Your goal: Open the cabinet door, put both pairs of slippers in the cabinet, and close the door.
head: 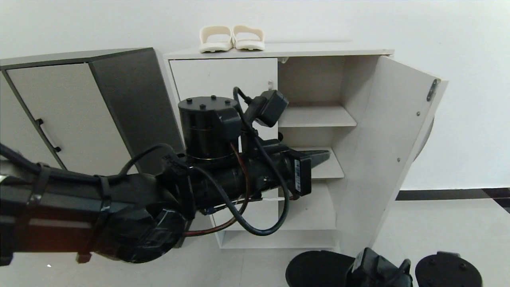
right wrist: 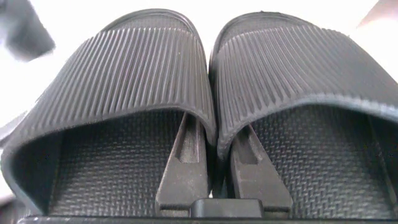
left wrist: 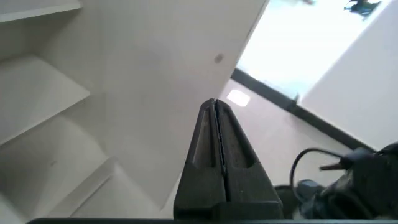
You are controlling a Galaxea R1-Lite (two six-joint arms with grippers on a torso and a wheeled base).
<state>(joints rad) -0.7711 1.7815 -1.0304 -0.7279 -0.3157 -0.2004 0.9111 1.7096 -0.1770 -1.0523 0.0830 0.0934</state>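
Found cream slippers on cabinet top, unstowed. Found left tool pressed closed, empty, just above a shelf. Recorded door as wide open. Found right tool clamping dark slippers together. Judged step: stowing first pair. Next: calls for clearing left arm, then shelving dark pair.

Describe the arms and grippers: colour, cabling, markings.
Left arm: black, with a round joint housing that has bolt heads on top, looping black cables plus a reddish one, tape and zip ties on the forearm, and a white barcode label near the left gripper. Fingers dark, tapering to a narrow tip. Right fingers look alike.
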